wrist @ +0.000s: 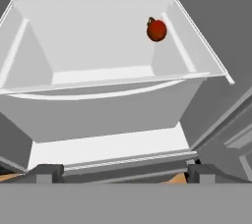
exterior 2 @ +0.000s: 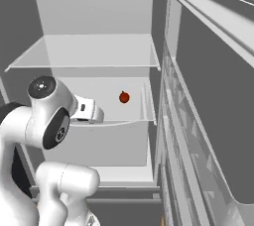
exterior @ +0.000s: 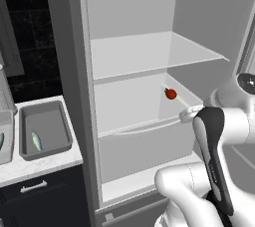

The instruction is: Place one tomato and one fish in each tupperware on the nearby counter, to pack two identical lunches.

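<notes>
Risk was there for you: tomato (wrist: 156, 30) sat far ahead of the fingers (wrist: 48, 173), which stood wide apart, empty; it could roll.

Left base view: I look from behind-left of the arm into the open fridge (exterior: 149, 96), with the counter (exterior: 45, 164) alongside. Right base view: from behind-right, facing the same shelves. Hand view: closer, angled down into the shelf holding the tomato (wrist: 156, 30), shared by all three.
</notes>
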Tool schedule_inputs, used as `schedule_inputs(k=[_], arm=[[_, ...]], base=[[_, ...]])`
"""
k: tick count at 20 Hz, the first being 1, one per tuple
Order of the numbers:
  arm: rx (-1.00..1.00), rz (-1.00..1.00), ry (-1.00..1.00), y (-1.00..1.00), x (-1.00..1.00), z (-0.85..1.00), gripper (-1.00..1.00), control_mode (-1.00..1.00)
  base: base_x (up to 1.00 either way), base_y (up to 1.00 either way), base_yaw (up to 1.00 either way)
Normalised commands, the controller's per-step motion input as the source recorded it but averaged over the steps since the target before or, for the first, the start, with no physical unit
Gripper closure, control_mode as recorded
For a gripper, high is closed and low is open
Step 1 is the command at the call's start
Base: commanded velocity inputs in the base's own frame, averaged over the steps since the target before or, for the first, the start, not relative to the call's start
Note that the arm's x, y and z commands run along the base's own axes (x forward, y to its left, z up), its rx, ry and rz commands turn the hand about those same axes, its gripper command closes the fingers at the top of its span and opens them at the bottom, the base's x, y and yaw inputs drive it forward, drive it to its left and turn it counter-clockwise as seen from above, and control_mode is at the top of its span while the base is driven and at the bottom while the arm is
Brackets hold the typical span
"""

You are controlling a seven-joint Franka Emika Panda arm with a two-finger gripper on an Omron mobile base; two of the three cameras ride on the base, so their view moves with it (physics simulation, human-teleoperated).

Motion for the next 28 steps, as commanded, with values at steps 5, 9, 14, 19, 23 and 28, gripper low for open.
schedule_inputs(k=[5, 9, 14, 19, 23, 28], arm=[[0.0, -0.03, -0.01, -0.19, 0.53, -0.26, -1.0, -1.0], [0.0, 0.0, 0.0, -0.1, 0.68, -0.09, -1.0, -1.0], [0.0, 0.0, 0.0, -0.13, 0.69, -0.19, -1.0, -1.0], [0.0, 0.0, 0.0, -0.12, 0.57, -0.31, -1.0, -1.0], [0.0, 0.0, 0.0, -0.15, 0.67, -0.21, -1.0, -1.0], [0.0, 0.0, 0.0, -0.19, 0.7, -0.21, -1.0, -1.0]], base=[[0.0, 0.0, 0.0], [0.0, 0.0, 0.0], [0.0, 0.0, 0.0], [0.0, 0.0, 0.0], [0.0, 0.0, 0.0], [0.0, 0.0, 0.0]])
